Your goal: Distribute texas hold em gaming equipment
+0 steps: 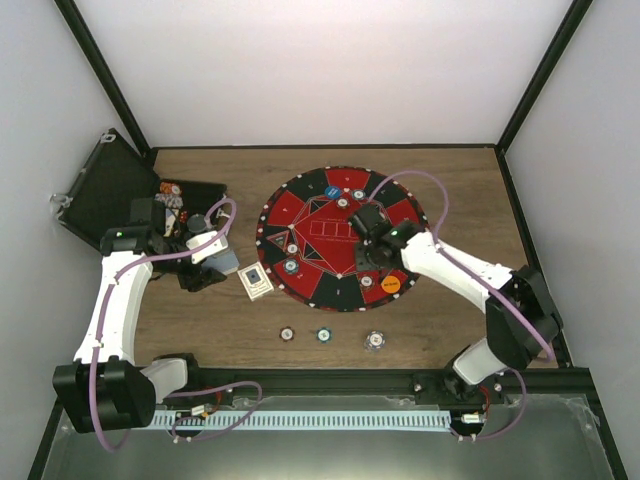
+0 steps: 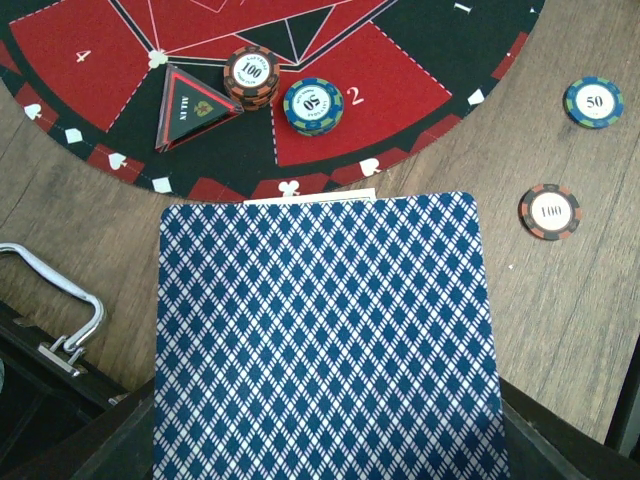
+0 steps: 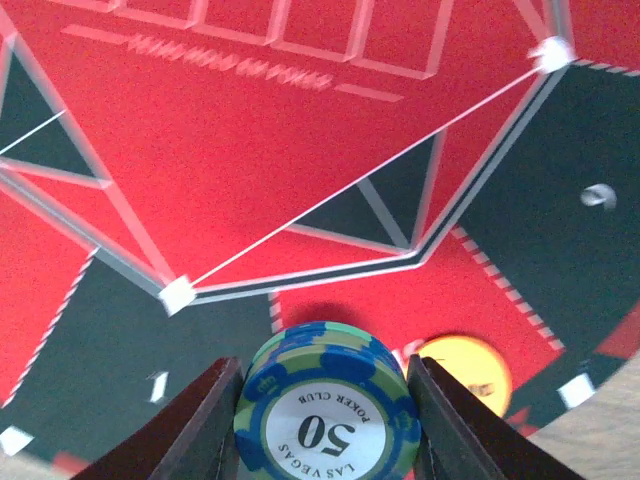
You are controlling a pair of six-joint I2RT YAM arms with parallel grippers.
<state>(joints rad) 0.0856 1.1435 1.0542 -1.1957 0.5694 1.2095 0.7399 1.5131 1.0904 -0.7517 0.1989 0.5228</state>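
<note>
Nearest the left wrist lens we find a blue-backed card (image 2: 325, 340), diamond pattern toward the camera, raised off the desk (image 2: 560, 300) and clamped by its two side edges between the left fingers (image 2: 110, 445). Beyond its top edge we note a brown 100 stack (image 2: 250, 77) just beside a blue 50 chip (image 2: 313, 105) on sector 2 of the mat (image 2: 420, 90), with a triangular marker (image 2: 190, 110) next to the stack. Off the mat, a second 50 chip (image 2: 592, 102) and a single 100 chip (image 2: 549, 211) lie apart on the bare wood. At the right wrist we record a blue-green 50 stack (image 3: 325, 415) clamped between the right fingers (image 3: 200, 430), which press on its opposite rims above a red sector near the mat's edge; it is held clear of the mat. An orange chip (image 3: 465, 370) lies flat just beyond it. From above we see a white-bordered card (image 1: 257, 282) on the desk beside the mat, a row of three chips (image 1: 323, 335) toward the near edge, and an open black case (image 1: 110, 190) at the far left.
</note>
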